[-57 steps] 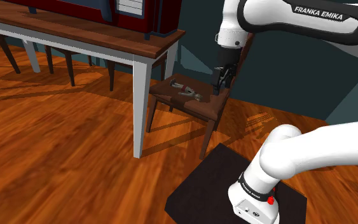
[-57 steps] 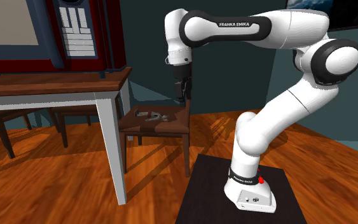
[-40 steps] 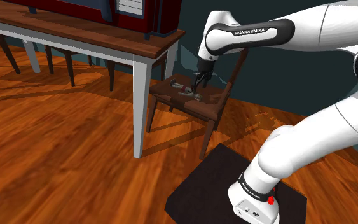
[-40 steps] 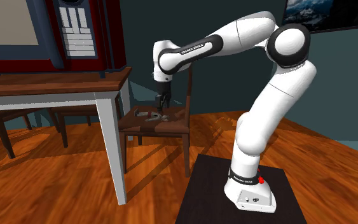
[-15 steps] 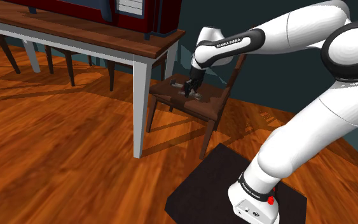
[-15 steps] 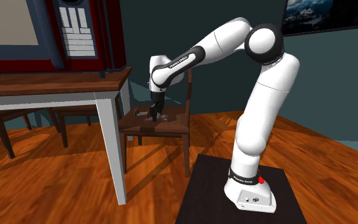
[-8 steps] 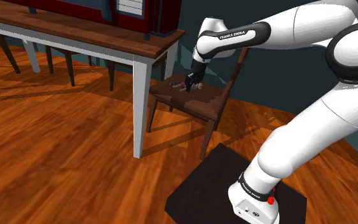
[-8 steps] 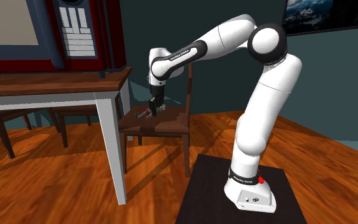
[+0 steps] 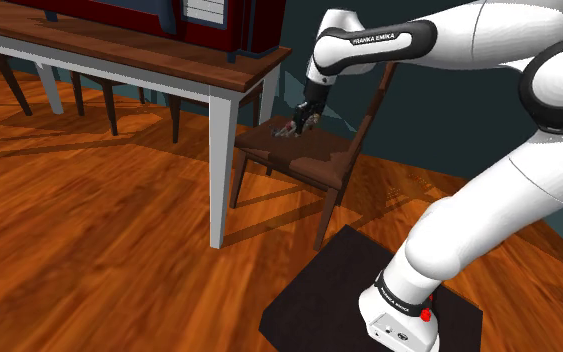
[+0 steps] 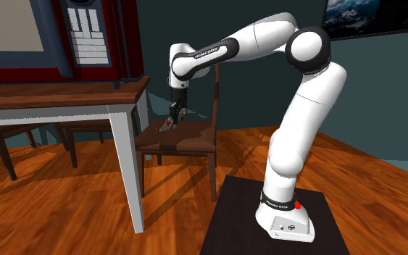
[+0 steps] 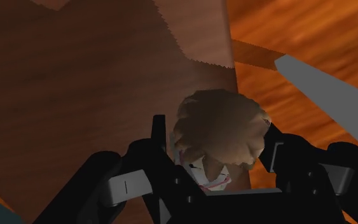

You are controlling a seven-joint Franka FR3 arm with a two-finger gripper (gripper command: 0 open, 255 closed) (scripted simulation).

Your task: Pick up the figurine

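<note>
I have the gripper [image 11: 217, 145] clamped on the figurine [image 11: 219, 127]. In the wrist view the two black fingers [image 11: 159, 137] press against either side of its tufted brown head. A pale face and a thin red line show under the hair. Behind it lies the dark brown seat of the chair [image 11: 75, 83], and past the seat's edge I see orange floor [image 11: 311, 32] and a grey table leg [image 11: 327, 95].

In the shoulder view the gripper sits at about 1 o'clock from the picture's centre, on an arm [image 9: 489, 30] reaching in from 3 o'clock. The figurine hangs at 7 o'clock of the gripper, over the seat's far part. It is low over the wood, and I cannot tell whether it touches. The chair stands at 4 o'clock of the table [image 9: 159, 55] corner, and the stand [image 9: 309, 300] is at 5 o'clock of the chair.

In the second exterior view the gripper is at 11 o'clock from centre, with the figurine small at its tips, above the seat. The table is at 9 o'clock of the chair and carries a red cabinet [image 10: 126, 36].
</note>
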